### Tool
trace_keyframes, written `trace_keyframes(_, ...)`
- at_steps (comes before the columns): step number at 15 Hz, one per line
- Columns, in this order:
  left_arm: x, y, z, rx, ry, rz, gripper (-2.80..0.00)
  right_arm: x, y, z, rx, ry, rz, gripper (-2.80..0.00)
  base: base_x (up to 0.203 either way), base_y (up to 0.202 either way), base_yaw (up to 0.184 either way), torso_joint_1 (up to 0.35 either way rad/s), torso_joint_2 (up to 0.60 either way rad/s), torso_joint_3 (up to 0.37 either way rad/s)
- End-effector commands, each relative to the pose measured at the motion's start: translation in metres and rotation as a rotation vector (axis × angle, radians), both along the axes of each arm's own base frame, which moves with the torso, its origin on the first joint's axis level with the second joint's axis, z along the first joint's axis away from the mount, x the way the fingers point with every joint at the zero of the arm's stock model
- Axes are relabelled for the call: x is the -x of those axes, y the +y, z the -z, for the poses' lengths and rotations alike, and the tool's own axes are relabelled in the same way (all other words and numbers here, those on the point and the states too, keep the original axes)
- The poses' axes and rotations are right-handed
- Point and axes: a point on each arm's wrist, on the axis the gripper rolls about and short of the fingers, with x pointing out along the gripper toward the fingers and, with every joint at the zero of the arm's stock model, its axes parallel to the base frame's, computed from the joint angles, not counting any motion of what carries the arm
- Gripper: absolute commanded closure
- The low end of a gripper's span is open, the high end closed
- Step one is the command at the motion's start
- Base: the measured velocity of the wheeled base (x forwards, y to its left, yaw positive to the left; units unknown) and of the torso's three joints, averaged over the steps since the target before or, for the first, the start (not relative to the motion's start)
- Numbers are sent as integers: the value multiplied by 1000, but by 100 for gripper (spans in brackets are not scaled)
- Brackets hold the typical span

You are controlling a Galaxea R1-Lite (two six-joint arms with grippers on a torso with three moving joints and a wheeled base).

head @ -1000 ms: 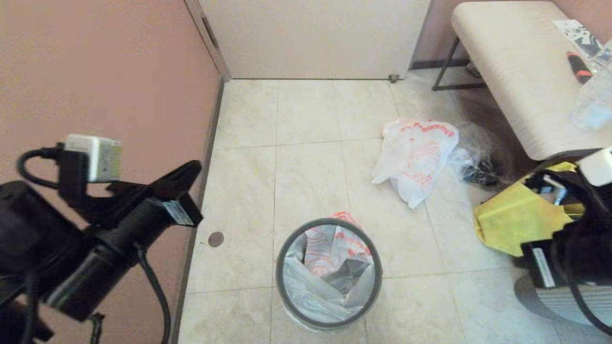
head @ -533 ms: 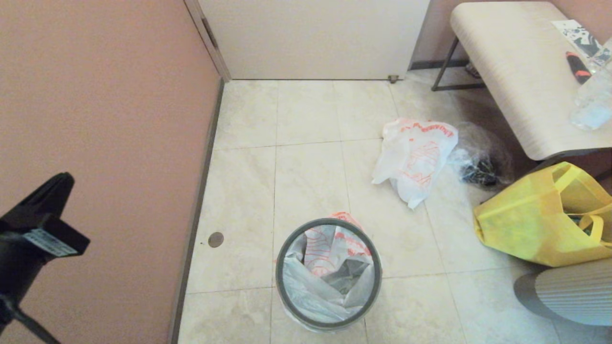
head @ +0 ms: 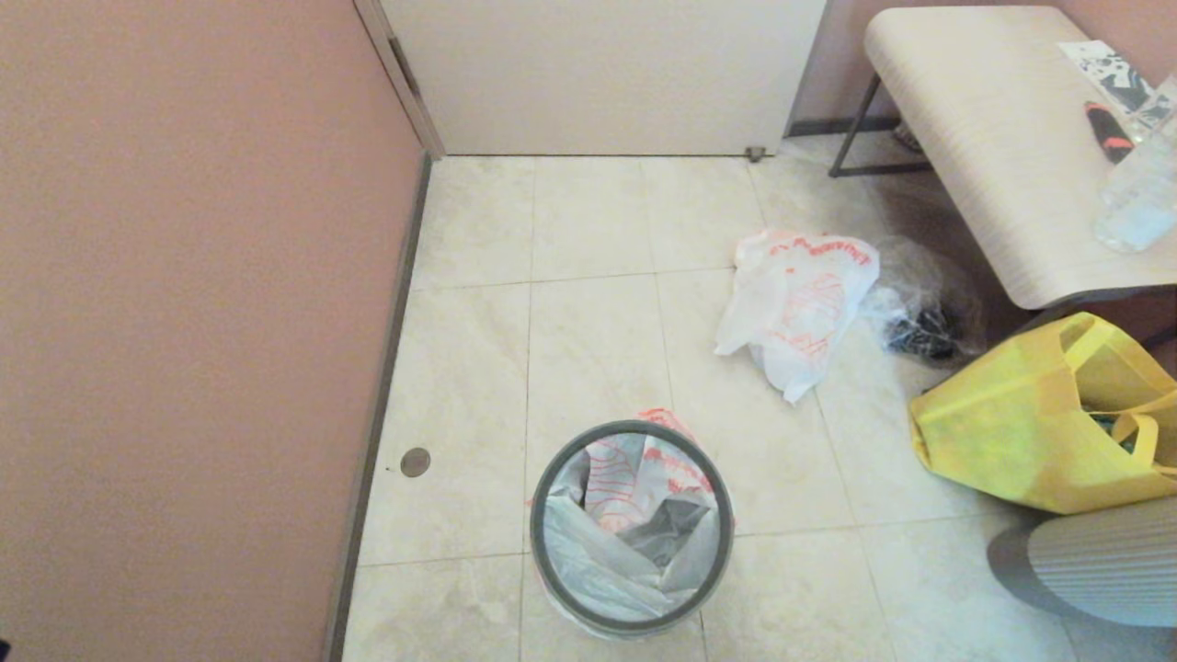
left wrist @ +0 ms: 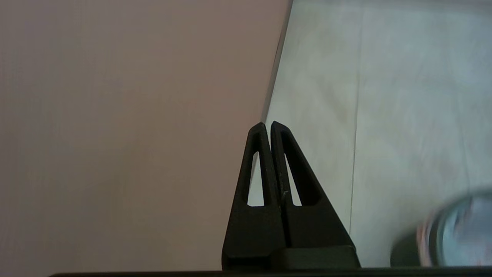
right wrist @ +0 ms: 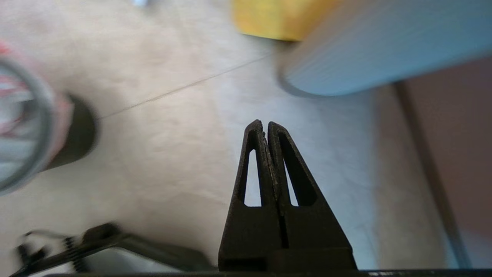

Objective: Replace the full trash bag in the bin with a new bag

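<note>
The black bin (head: 588, 623) stands on the floor tiles at the near centre, its dark-grey hoop (head: 536, 524) on top. The new bag (head: 598, 561), thin white with red-orange print, lies crumpled inside under the hoop, with an edge folded out over the rim. The full trash bag (head: 795, 303), white with red-orange print, lies on the floor further back to the right. Neither arm shows in the head view. My left gripper (left wrist: 268, 124) is shut and empty above the floor by the wall, the bin (left wrist: 407, 246) off to its side. My right gripper (right wrist: 265, 123) is shut and empty, away from the bin (right wrist: 78, 134).
A pink wall (head: 184, 322) bounds the left. A yellow tote (head: 1002, 432) and a clear bag of dark items (head: 919, 322) lie right of the bags. A pale bench (head: 993, 138) with a bottle (head: 1136, 198) stands at the back right. A grey ribbed round object (head: 1094, 570) is at the near right.
Both arms have pulled back out of the head view, the right one first and then the left. The bags and the bin have not moved.
</note>
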Motion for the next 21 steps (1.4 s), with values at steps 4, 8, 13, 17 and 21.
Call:
trace_keyframes(4,29,3,44,43,61,-36,0,30,4,66,122,-81,46,0,0,0,0,0,0,0)
trace_keyframes(8,44,1,59,1,24,8,0,5,6,88,139,-184,-61,0,0,0,0,0,0,0)
trace_keyframes(13,56,-6,78,43,61,318,0,-7,12,102,151,-220,-296,0,0,0,0,0,0,0)
trace_keyframes(17,52,-7,90,-101,120,359,0,-12,13,109,137,-246,-355,0,0,0,0,0,0,0)
trace_keyframes(21,52,-7,90,-93,120,377,0,-14,12,109,89,-294,-314,0,0,0,0,0,0,0)
